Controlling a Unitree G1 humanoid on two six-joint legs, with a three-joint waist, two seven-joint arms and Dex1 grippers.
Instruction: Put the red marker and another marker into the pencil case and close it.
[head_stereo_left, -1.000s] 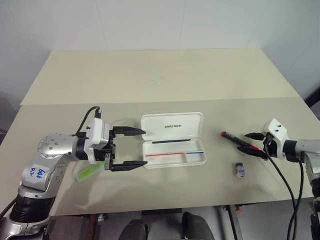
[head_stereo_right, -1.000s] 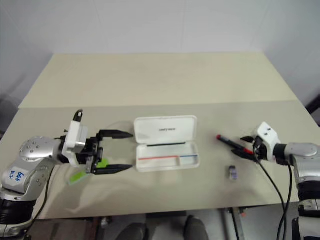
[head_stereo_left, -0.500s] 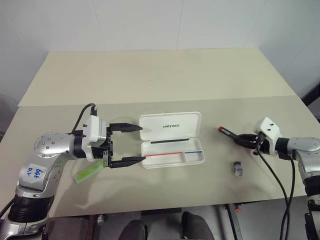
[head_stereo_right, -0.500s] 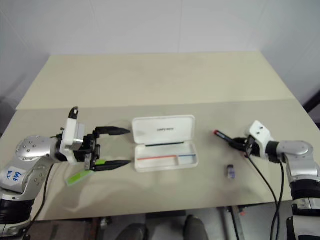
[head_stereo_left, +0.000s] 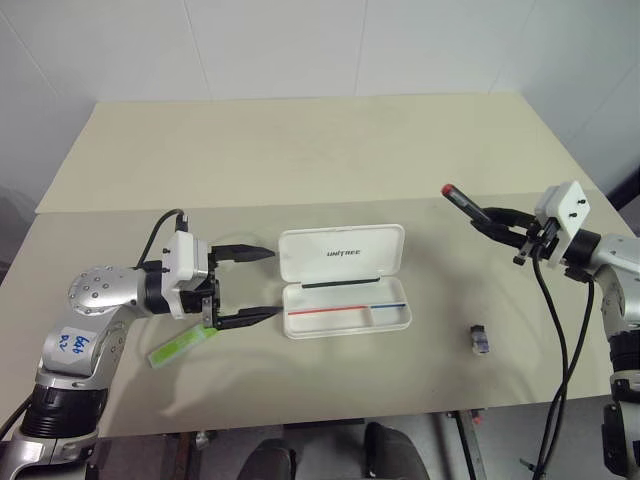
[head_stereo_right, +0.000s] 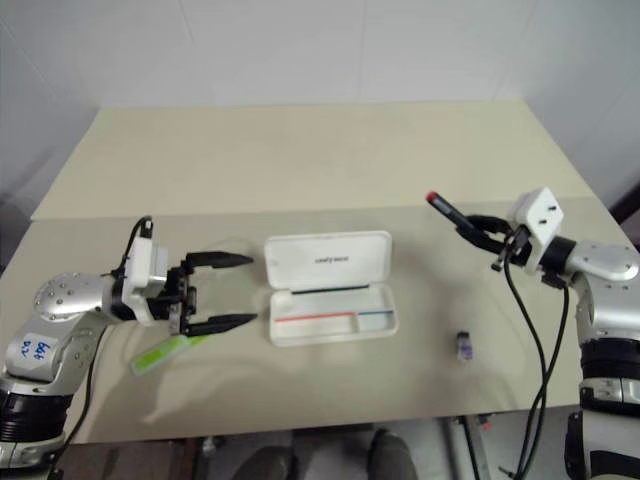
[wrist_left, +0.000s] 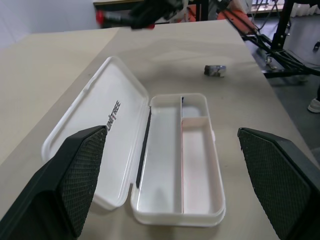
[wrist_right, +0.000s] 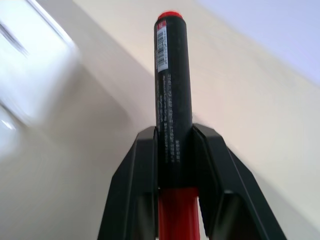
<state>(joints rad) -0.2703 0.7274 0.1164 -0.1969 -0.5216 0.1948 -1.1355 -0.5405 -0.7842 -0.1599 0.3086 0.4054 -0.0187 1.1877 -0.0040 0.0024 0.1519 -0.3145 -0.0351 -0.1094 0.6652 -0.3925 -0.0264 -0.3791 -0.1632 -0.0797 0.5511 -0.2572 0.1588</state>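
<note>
right gripper (head_stereo_left: 500, 222) jaws clamp slim black red-capped marker (head_stereo_left: 470, 206), centre-right | stiff, light, slippery: you keep mid-barrel hold | left gripper (head_stereo_left: 262, 284) jaws wide, empty

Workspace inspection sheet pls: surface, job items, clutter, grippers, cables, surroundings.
Surface: beige table, seam running across it.
Job's things: pencil case open, tray holds no markers; red marker held off the table; light-green marker lying flat below the left arm.
Clutter: small dark object right of the case.
Grippers: left gripper open, facing the case; right gripper shut on the red marker.
Cables: black cable hanging from the right wrist; another looping at the left wrist.
Surroundings: white wall behind the table.
</note>
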